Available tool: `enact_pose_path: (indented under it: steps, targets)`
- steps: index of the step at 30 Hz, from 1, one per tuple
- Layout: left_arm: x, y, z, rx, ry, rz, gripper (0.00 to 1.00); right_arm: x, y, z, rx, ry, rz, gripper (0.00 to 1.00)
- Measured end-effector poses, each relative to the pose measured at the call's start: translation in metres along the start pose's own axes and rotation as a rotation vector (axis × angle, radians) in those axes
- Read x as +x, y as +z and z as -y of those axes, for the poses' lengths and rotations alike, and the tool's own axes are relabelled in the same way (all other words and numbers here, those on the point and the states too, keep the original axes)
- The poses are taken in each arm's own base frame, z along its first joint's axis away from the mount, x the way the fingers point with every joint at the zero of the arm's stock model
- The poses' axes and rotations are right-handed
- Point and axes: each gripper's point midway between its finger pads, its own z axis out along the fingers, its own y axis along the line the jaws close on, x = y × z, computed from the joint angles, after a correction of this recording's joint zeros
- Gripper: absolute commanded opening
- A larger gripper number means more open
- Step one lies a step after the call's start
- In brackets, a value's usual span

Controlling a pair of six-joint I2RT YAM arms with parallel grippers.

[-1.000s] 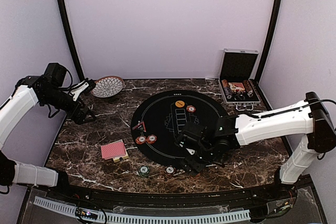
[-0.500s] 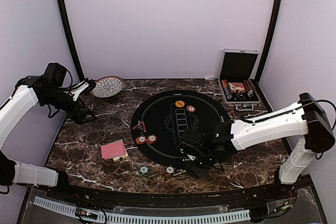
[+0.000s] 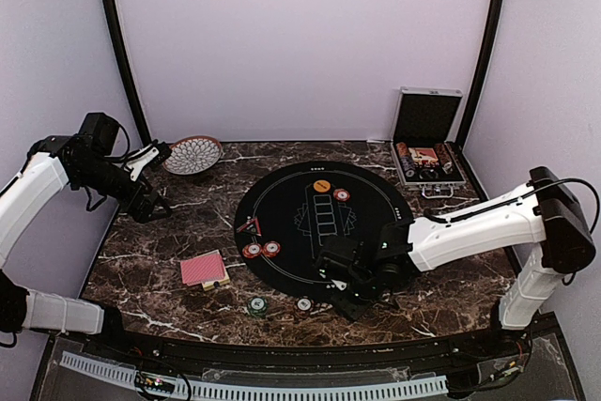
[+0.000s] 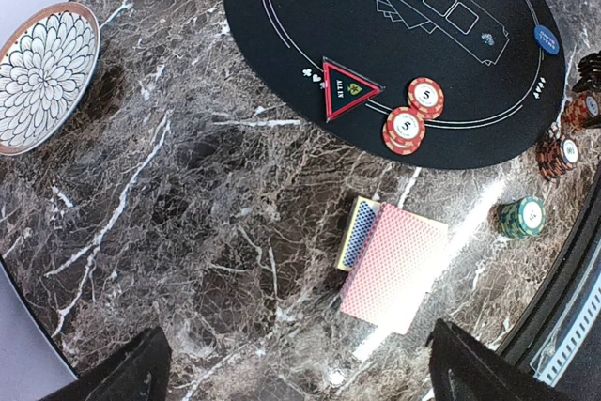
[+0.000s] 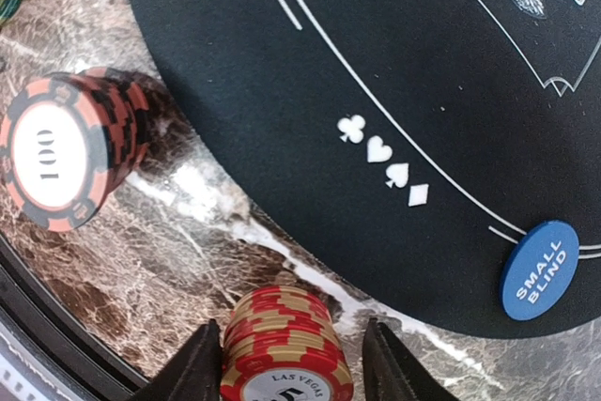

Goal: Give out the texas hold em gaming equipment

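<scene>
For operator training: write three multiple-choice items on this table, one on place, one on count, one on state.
1. The blue button lies: A on the black mat; B in the bowl; C on the cards.
2. Red chips beside the triangular marker: A one; B two; C four.
3. The right gripper: A shut, empty; B open astride the red-yellow chip stack; C clamping a card.
A, it rests on the black. B, two lie side by side. B, a finger stands each side of the stack.
</scene>
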Motion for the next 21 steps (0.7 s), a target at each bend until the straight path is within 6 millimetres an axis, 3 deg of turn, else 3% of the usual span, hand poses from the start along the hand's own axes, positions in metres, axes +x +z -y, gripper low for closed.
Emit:
enact_pose_path:
  steps: [11,21]
  targets:
    - [0.0,0.0,0.0,0.0,0.0,0.0,0.99,-0.001,-0.001,-0.001,-0.003,-0.001,0.006,0.16]
    - [0.0,0.0,0.0,0.0,0.001,0.0,0.99,-0.002,-0.019,0.003,0.0,0.001,0.016,0.13]
